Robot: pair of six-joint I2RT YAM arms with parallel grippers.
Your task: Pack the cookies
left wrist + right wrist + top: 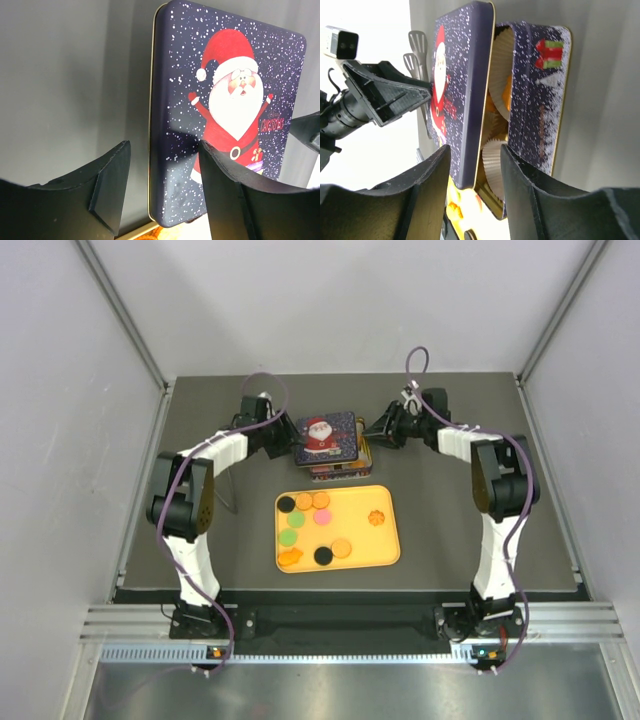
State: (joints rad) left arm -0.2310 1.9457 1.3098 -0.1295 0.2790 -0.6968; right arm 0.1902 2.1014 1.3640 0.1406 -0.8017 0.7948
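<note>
Top external view puts my left claw at the left edge of the Santa lid and my right claw just off its right edge, both at the far side of the dark table. The cookies lie on the yellow tray, just on the near side of the tin and apart from both claws. I count about ten of them: small discs in orange, green, pink and black. Most are bunched on the tray's left half, and one orange flower-shaped piece sits alone toward the right. Two more orange ones look ridged or flowered, though they are too small to tell for certain. On my left wrist view the fingers stand wide apart with the lid's long gold-rimmed edge showing in the gap. They grip nothing, although one finger overlaps the lid's face. My right wrist view shows that claw parted too, with nothing clamped. Beyond its tips the lid stands lifted off the tin base. White paper cups sit inside the base, and something orange, possibly a cookie, lies in one.
</note>
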